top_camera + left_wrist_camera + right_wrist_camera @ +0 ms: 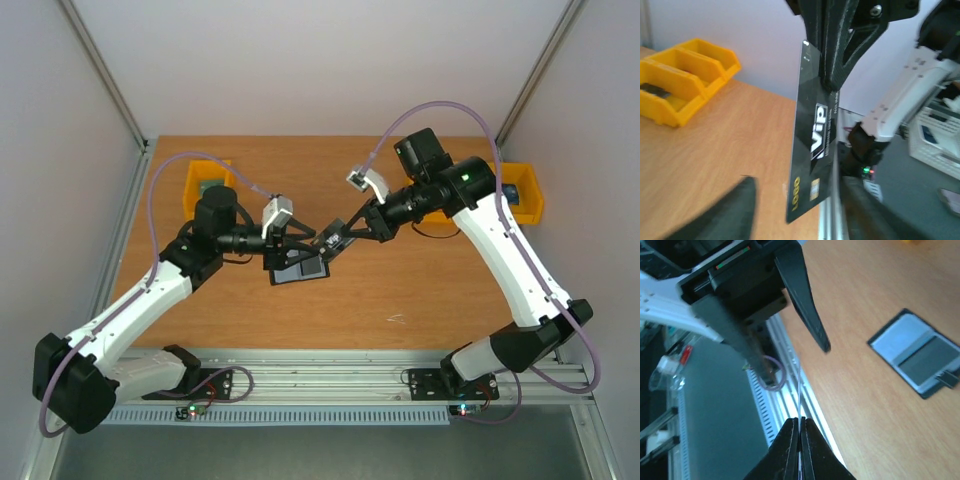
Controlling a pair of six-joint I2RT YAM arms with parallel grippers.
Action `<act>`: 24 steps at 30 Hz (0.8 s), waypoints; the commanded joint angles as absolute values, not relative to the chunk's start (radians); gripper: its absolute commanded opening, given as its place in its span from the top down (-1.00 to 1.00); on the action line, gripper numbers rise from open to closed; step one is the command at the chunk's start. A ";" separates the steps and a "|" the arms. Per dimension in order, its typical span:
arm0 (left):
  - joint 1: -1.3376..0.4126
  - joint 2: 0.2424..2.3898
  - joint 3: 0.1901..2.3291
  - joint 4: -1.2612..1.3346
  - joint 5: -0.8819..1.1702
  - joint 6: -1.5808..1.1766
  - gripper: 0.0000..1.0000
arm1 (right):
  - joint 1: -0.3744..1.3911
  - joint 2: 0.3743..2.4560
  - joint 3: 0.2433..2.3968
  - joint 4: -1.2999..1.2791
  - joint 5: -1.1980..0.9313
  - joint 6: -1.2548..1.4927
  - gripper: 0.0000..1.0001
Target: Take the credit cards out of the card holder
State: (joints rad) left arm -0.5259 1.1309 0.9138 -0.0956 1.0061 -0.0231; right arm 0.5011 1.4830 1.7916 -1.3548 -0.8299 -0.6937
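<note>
A dark credit card (812, 145) with white VIP lettering hangs on edge above the table, and my right gripper (800, 421) is shut on it. In the right wrist view the card shows only as a thin line (799, 390). My left gripper (800, 200) is open, its two blurred fingers (735, 210) standing on either side of the card without touching it. From above, both grippers meet over the table's middle, left (300, 238) and right (338, 238). The black card holder (298, 268) lies open on the table just below them, blue-grey pockets up (917, 352).
A yellow bin (205, 185) stands at the back left and another (525, 195) at the back right. The left wrist view shows the yellow bin (680, 85) with a dark item in it. The metal rail (330, 370) runs along the table's near edge.
</note>
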 commanded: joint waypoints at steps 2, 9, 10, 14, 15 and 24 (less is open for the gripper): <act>-0.526 1.083 0.840 0.055 0.693 -0.073 -0.98 | 0.365 1.430 1.738 -1.207 -0.695 -0.524 0.98; -0.526 1.068 0.733 0.071 0.154 -0.068 -0.99 | -0.040 1.458 1.648 -1.098 -0.454 -0.207 0.97; -0.526 1.063 0.715 0.075 0.098 -0.051 -0.99 | -0.064 1.472 1.645 -1.075 -0.417 -0.193 0.98; -0.524 1.034 0.642 0.071 -0.023 -0.004 -0.99 | -0.106 1.561 1.668 -1.027 -0.281 -0.188 0.98; -0.525 1.028 0.630 0.058 -0.049 -0.003 -0.99 | -0.115 1.608 1.681 -1.021 -0.273 -0.190 0.98; -0.523 0.988 0.526 0.006 -0.083 -0.054 -0.99 | -0.129 1.933 1.886 -0.966 -0.278 -0.219 0.97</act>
